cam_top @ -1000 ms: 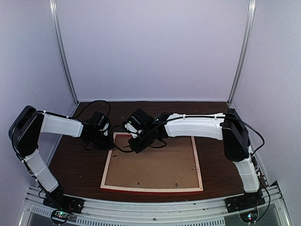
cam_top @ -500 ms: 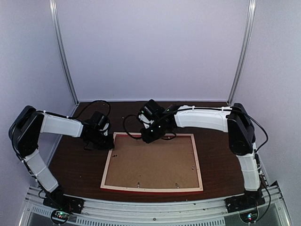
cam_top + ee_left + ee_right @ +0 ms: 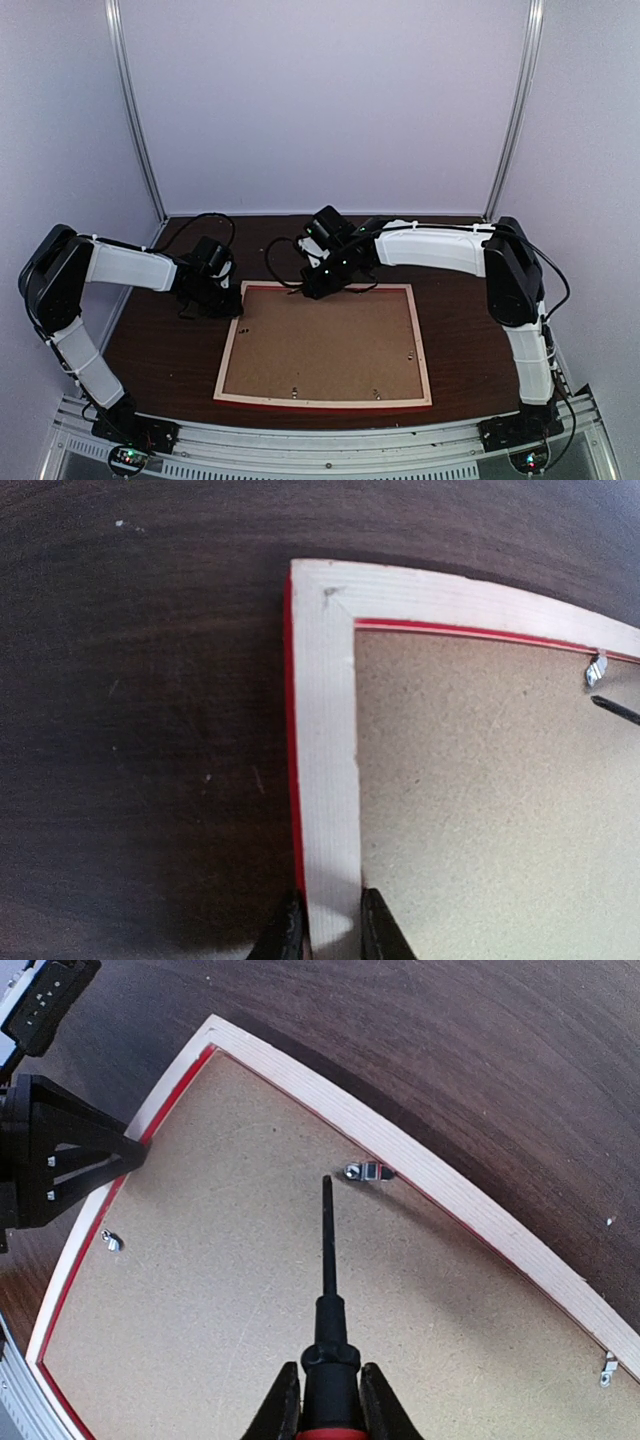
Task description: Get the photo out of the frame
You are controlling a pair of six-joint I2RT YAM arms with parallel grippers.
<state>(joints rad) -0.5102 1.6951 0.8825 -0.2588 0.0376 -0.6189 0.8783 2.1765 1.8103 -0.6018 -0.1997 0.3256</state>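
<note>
1. Red at the handle and black along the shaft, a thin tool [image 3: 327,1260] sits clamped in my right end effector [image 3: 328,1400]. The jaws stand narrow around its collar, so I should make sure it does not twist in the grip before I push.
2. My left end effector [image 3: 330,930] is closed narrow too, pinching the pale wood rim of the frame [image 3: 325,730] close to its far left corner. I judge this to be the brace and should hold it firm.
3. The tool's tip lies just beside a small metal clip [image 3: 365,1172] at the far rim. I cannot tell whether it touches the brown backing board [image 3: 250,1290].
4. I would catch the clip's free end and swing it sideways off the board with a low, flat stroke. That way the point should not dig into the board.
5. Five other clips [image 3: 111,1241] show along the rims, so I judge that more turning is needed.
6. The frame lies face down on the dark counter [image 3: 480,1050]. The photo is hidden and, I judge, is under the backing board inside the frame.
</note>
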